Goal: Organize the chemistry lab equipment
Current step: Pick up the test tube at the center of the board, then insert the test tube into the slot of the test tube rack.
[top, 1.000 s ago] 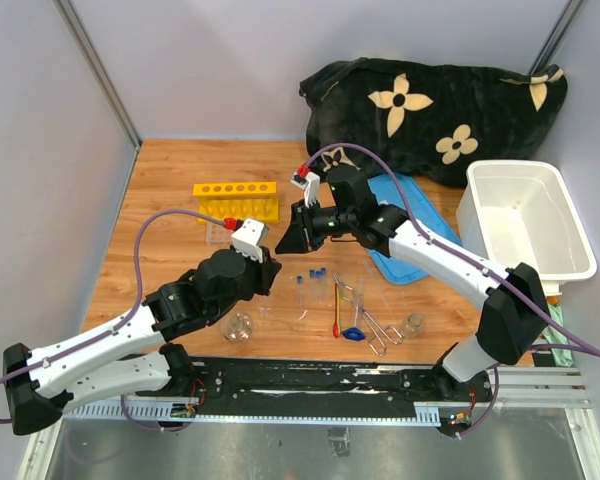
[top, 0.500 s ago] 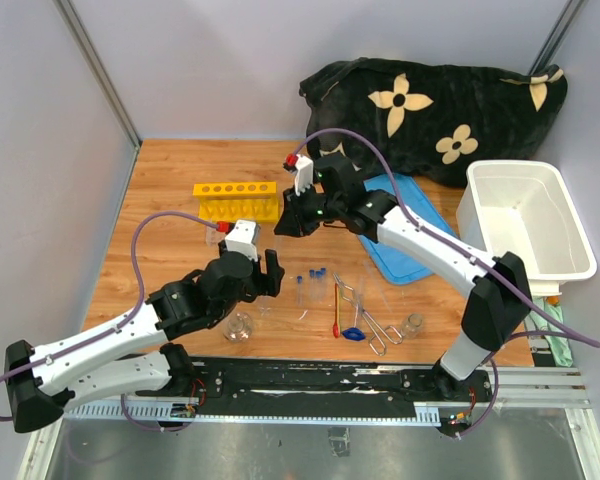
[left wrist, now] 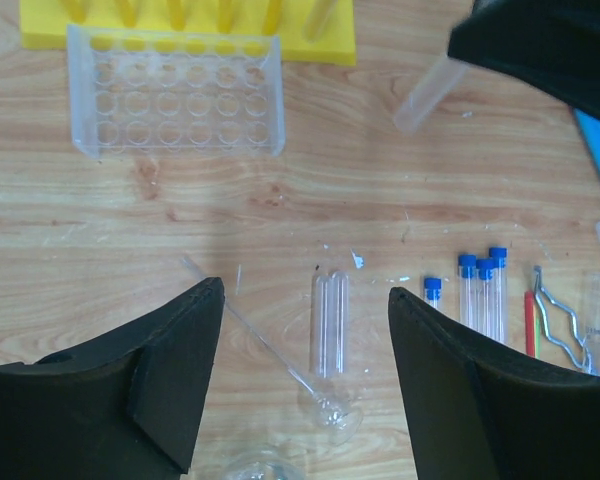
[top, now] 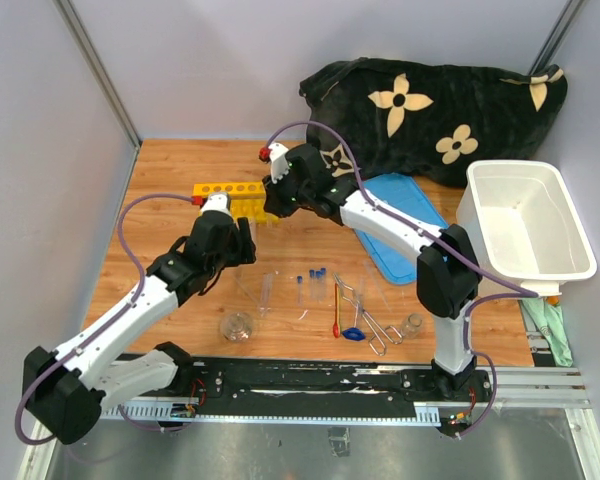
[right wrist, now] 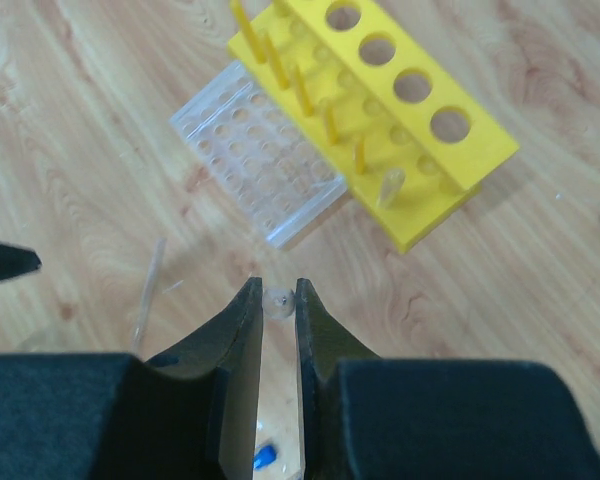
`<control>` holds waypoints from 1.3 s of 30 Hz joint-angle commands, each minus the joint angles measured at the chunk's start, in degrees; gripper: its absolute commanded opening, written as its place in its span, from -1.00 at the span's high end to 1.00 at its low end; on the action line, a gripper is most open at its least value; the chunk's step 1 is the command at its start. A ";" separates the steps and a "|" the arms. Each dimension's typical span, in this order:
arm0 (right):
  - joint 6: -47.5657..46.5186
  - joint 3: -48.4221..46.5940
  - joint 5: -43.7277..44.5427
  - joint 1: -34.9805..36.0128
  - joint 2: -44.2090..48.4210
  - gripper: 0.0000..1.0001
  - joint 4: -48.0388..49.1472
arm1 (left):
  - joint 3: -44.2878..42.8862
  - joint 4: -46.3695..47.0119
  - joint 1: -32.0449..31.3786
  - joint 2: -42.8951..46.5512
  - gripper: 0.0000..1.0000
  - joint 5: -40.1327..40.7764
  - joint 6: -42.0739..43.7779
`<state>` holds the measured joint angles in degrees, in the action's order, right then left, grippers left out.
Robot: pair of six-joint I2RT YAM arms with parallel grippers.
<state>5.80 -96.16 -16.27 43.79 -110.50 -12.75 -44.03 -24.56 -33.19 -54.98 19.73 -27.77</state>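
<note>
The yellow tube rack (top: 230, 192) lies at the far left, with a clear plastic rack (left wrist: 175, 100) just in front of it. My right gripper (top: 270, 205) hovers by the yellow rack's right end (right wrist: 380, 110), shut on a clear test tube (right wrist: 278, 300); the tube also shows in the left wrist view (left wrist: 428, 92). My left gripper (top: 242, 243) is open and empty above the wood (left wrist: 305, 290). Below it lie two clear tubes (left wrist: 328, 325) and a thin glass rod (left wrist: 270, 350). Blue-capped tubes (top: 310, 283), metal tongs (top: 365, 312), the red-handled spatula (top: 337, 315), a round flask (top: 239, 326) and a small beaker (top: 412, 324) lie near the front.
A blue lid (top: 405, 235) lies right of centre, next to the large white tub (top: 528, 262) at the right edge. The black flowered cloth (top: 430, 100) is heaped at the back. Grey walls enclose the table.
My right gripper has carried the clear tube left and farther back, to the yellow rack's right end. My left gripper has swung back and left, away from the blue-capped tubes.
</note>
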 commanded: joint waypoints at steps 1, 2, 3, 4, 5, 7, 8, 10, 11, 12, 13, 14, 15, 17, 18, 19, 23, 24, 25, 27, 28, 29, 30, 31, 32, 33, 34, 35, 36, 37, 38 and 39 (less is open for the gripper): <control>-3.20 -4.94 3.04 0.82 -2.73 0.99 6.39 | -3.25 0.37 1.62 -5.09 -0.39 -5.25 2.57; -3.62 -5.75 3.26 0.89 -4.47 0.99 7.03 | -3.50 0.78 1.64 -5.55 -0.38 -5.10 2.81; -4.12 -6.72 3.56 1.02 -5.70 0.99 7.57 | -3.57 1.24 1.76 -5.66 -0.36 -4.90 2.89; -4.51 -7.66 3.80 1.04 -6.49 0.99 8.07 | -3.68 1.50 1.97 -5.60 -0.34 -4.57 3.02; -4.71 -8.48 4.06 1.05 -7.24 0.99 8.81 | -3.76 1.53 2.29 -5.39 -0.33 -4.34 3.05; -5.22 -10.30 4.43 1.07 -9.07 0.99 9.78 | -3.74 1.34 3.48 -4.85 -0.30 -4.36 3.39; -5.46 -11.96 4.43 1.07 -10.13 0.99 9.92 | -3.63 1.09 4.15 -4.53 -0.29 -4.60 3.68; -5.77 -14.72 4.07 1.10 -12.16 0.99 9.74 | -3.33 0.27 5.77 -3.81 -0.29 -5.13 4.11; -5.84 -16.00 3.87 1.10 -13.27 0.99 9.56 | -2.97 -0.17 6.69 -3.43 -0.29 -5.51 4.31; -5.88 -17.25 3.76 1.06 -14.25 0.99 9.39 | -2.50 -0.35 7.56 -2.95 -0.29 -6.19 4.46; -5.92 -18.32 3.71 1.11 -15.16 0.99 9.25 | -1.97 -0.40 8.60 -2.46 -0.29 -7.02 4.53; -6.02 -19.37 3.58 1.11 -16.01 0.99 9.06 | -1.46 -0.33 9.54 -1.94 -0.29 -7.85 4.50; -6.10 -20.39 3.47 1.08 -16.89 0.99 8.80 | -0.95 -0.31 10.37 -1.52 -0.29 -8.69 4.56; -6.24 -22.67 3.44 1.11 -18.63 0.99 7.66 | -0.25 -0.27 11.72 -0.73 -0.29 -9.95 4.56; -6.31 -23.92 3.43 1.12 -19.21 0.99 6.91 | -0.07 -0.38 12.00 -0.60 -0.30 -10.11 4.60; -6.33 -24.36 3.44 1.12 -19.57 0.99 6.46 | -0.05 -0.50 12.24 -0.54 -0.31 -10.26 4.77; -6.40 -23.90 3.53 1.12 -20.26 0.99 6.07 | -0.09 -0.80 12.51 -0.67 -0.36 -10.83 4.90; -6.42 -23.62 3.59 1.09 -20.21 0.99 6.13 | -0.09 -0.77 12.53 -0.66 -0.37 -10.91 4.80; -6.42 -23.41 3.73 1.12 -20.34 0.99 6.09 | -0.08 -0.75 12.54 -0.58 -0.37 -11.01 4.74; -6.58 -23.09 4.04 1.12 -20.54 0.99 6.12 | -0.01 -0.65 12.51 -0.34 -0.38 -11.18 4.73; -6.66 -23.06 4.12 1.09 -20.76 0.99 6.08 | 0.06 -0.63 12.47 -0.24 -0.39 -11.22 4.71; -6.76 -23.19 4.14 1.08 -20.99 0.99 6.03 | 0.08 -0.63 12.50 -0.13 -0.39 -11.31 4.74; -6.77 -23.27 4.21 1.04 -21.14 0.99 5.99 | 0.09 -0.62 12.51 -0.13 -0.39 -11.29 4.77; -6.84 -23.40 4.35 1.10 -21.31 0.99 5.88 | 0.11 -0.60 12.53 -0.13 -0.40 -11.33 4.81; -6.92 -23.56 4.52 1.10 -21.46 0.99 5.90 | 0.17 -0.70 12.49 -0.13 -0.40 -11.37 4.86; -7.01 -23.69 4.64 1.07 -21.69 0.99 5.90 | 0.17 -0.66 12.54 -0.13 -0.40 -11.45 4.87; -7.03 -23.93 4.83 1.07 -21.89 0.99 5.90 | 0.17 -0.65 12.54 -0.13 -0.40 -11.51 4.91; -7.11 -24.19 5.02 1.12 -22.19 0.99 5.71 | 0.16 -0.61 12.60 -0.13 -0.40 -11.59 4.91; -7.14 -24.43 5.15 1.12 -22.44 0.99 5.58 | 0.17 -0.62 12.62 -0.06 -0.40 -11.71 4.92; -7.28 -24.57 5.19 1.04 -22.71 0.99 5.47 | 0.23 -0.54 12.60 -0.04 -0.40 -11.80 4.92; -7.42 -24.65 5.15 1.04 -22.97 0.99 5.46 | 0.26 -0.42 12.57 0.01 -0.40 -11.88 4.98; -7.45 -24.70 5.07 1.03 -23.16 0.99 5.44 | 0.34 -0.46 12.54 -0.11 -0.40 -11.92 4.99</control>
<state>-0.30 -118.37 -12.14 43.88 -131.68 -6.52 -44.29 -25.69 -21.10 -56.03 8.82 -23.55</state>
